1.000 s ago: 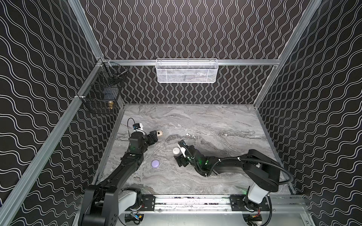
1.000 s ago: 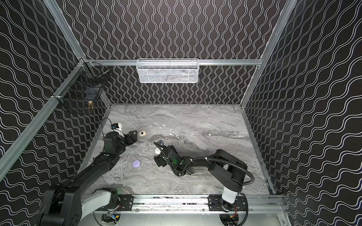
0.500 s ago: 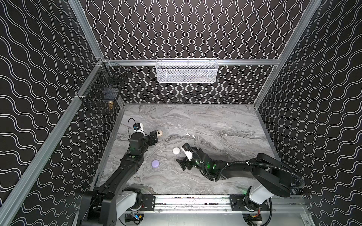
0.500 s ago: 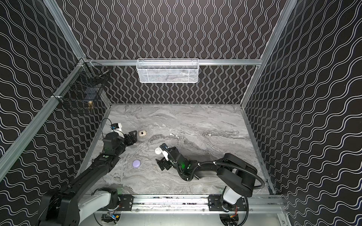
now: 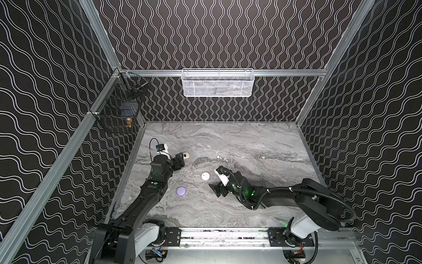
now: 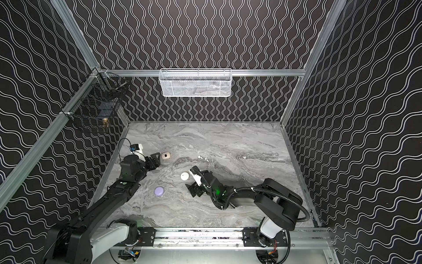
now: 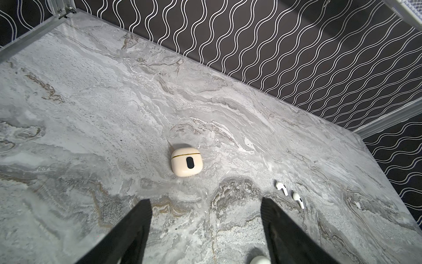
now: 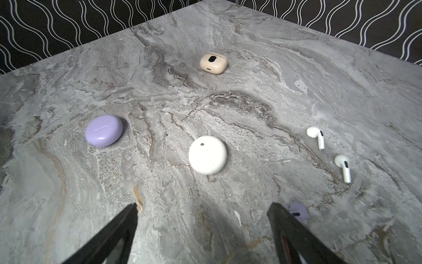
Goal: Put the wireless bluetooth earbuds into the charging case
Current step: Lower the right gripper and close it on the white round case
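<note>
Over marble tabletop [image 5: 251, 141], left end effector [image 7: 205, 200] and right end effector [image 8: 203, 204] gape wide, gripping nothing

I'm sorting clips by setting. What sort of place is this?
Likely a robot test cell: aluminium framing encloses a marble-look tabletop, the left arm and right arm sit on a front rail, and a white mesh basket hangs behind.

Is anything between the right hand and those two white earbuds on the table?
Nothing visible blocks it: bare marble lies between the open right hand and the white earbuds. A lilac earbud lies close beside the finger on that side.
</note>
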Available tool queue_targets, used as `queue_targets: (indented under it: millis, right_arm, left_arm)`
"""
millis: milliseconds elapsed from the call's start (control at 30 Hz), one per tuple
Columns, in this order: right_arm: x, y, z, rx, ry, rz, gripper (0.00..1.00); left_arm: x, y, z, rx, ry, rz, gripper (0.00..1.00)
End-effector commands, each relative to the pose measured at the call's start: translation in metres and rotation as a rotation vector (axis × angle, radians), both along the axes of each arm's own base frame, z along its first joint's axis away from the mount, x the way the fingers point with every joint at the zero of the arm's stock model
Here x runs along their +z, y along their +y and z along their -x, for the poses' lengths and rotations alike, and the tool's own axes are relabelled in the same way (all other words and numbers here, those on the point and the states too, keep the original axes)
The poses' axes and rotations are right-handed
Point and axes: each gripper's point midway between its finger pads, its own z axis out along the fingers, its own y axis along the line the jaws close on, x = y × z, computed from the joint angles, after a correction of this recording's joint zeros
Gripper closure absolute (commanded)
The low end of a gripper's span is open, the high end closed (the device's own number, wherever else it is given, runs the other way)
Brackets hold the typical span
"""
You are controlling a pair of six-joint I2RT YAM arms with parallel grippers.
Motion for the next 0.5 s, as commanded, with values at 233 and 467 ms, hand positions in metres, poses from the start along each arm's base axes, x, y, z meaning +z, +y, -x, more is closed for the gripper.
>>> queue_targets:
  millis: [233, 467]
  right_arm:
    - [0.001, 0.003, -0.004, 0.026, -0.011, -0.018, 0.12]
    - [-0.004, 0.008, -0.012, 0.024, 0.001, -0.001, 0.12]
  left_arm:
    - [-0.002, -0.001, -0.002, -0.005, -0.001, -0.017, 0.22]
    - [-0.003, -0.002, -0.002, -0.009, 0.000, -0.011, 0.22]
